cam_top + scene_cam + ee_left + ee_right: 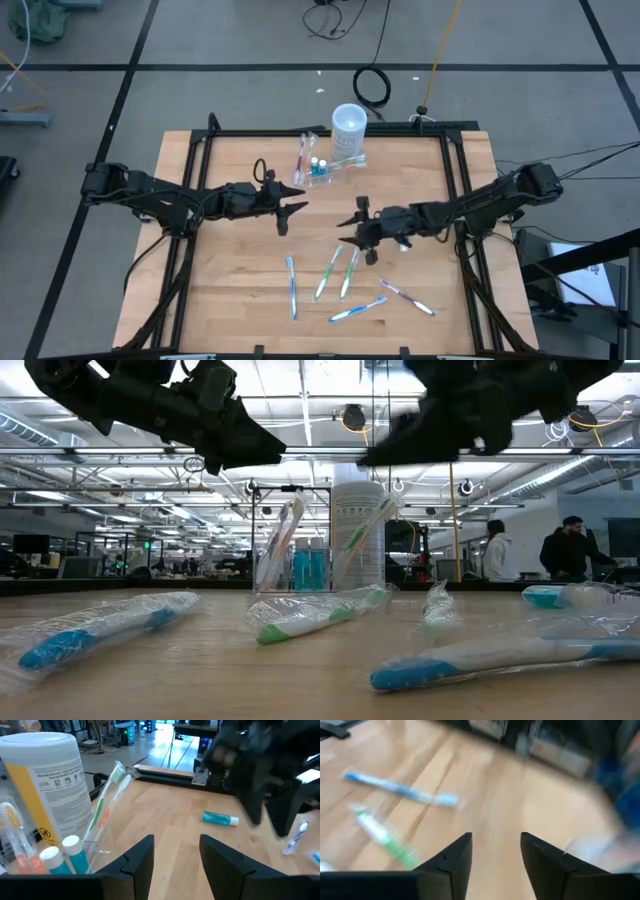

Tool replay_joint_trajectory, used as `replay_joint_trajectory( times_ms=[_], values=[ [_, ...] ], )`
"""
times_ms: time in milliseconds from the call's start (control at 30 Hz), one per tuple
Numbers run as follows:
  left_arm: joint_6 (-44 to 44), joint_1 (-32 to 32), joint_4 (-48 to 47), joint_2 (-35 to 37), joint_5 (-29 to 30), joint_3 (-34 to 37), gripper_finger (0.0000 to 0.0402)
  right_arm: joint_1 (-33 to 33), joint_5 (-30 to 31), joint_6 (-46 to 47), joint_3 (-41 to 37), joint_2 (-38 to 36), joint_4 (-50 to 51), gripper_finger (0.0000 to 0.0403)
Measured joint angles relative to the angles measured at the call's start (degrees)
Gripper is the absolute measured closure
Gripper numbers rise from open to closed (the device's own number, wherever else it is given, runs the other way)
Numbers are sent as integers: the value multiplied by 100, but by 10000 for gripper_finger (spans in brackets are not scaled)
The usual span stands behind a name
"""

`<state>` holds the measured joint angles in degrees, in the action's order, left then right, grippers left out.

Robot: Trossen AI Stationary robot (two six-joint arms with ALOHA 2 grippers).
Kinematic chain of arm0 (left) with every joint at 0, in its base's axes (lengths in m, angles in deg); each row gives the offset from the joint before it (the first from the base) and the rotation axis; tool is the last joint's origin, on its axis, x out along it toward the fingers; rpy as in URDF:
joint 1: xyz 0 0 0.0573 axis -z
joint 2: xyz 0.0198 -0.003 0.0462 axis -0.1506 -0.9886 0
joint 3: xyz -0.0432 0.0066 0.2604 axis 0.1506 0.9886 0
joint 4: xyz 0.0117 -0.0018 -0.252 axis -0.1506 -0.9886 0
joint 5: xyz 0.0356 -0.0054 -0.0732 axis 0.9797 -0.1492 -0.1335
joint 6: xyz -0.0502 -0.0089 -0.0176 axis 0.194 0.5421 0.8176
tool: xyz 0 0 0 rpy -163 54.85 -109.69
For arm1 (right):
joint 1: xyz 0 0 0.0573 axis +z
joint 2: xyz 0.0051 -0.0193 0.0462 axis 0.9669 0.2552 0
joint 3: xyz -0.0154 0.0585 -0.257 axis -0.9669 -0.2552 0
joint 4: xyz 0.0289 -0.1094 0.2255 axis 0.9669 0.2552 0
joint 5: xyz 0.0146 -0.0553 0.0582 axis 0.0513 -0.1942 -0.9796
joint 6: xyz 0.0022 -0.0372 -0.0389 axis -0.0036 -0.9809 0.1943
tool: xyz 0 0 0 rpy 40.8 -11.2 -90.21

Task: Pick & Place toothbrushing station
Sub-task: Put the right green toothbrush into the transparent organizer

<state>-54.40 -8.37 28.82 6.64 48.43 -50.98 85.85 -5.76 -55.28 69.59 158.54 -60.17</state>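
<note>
The toothbrushing station [325, 166] is a small clear plastic holder at the table's far middle, holding toothbrushes and two blue tubes. It stands on its base just in front of a round white canister [349, 126]. It also shows in the left wrist view [95, 827] and the low view [297, 560]. My left gripper [291, 209] is open and empty above the table, near-left of the station. My right gripper [358, 232] is open and empty above the table's middle, near-right of the station.
Several wrapped toothbrushes lie on the near half of the table, blue ones [292, 287] [358, 309] and green ones [329, 272] [349, 272]. A small teal tube [220, 819] lies near my right gripper. A black frame [330, 131] runs along the table's far edge.
</note>
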Motion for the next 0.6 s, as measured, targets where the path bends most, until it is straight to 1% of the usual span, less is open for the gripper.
replay_joint_trajectory(
  times_ms=[100, 200, 267, 400, 433, 500, 600],
  values=[
    [-4, 0, 2, 0, 2, 0, 240, 34, -8, 1308, 0, 100, 816, 226],
    [-11, 0, 2, 0, 2, 0, 241, 147, 0, 2192, -24, 161, 1654, 219],
    [42, 0, 1, 0, 2, 0, 241, 223, 93, 2957, -161, 162, 1879, 218],
    [118, 0, -63, 0, 4, 0, 241, 325, 602, 4876, -549, 160, 1859, 222],
    [128, 0, -84, 0, 4, 0, 241, 332, 632, 5260, -641, 160, 1878, 223],
    [152, 0, -90, 0, 4, 0, 241, 332, 590, 5803, -836, 160, 1789, 227],
    [356, 0, -92, 0, 4, 0, 240, 334, 589, 6279, -1236, 190, 1185, 229]
  ],
)
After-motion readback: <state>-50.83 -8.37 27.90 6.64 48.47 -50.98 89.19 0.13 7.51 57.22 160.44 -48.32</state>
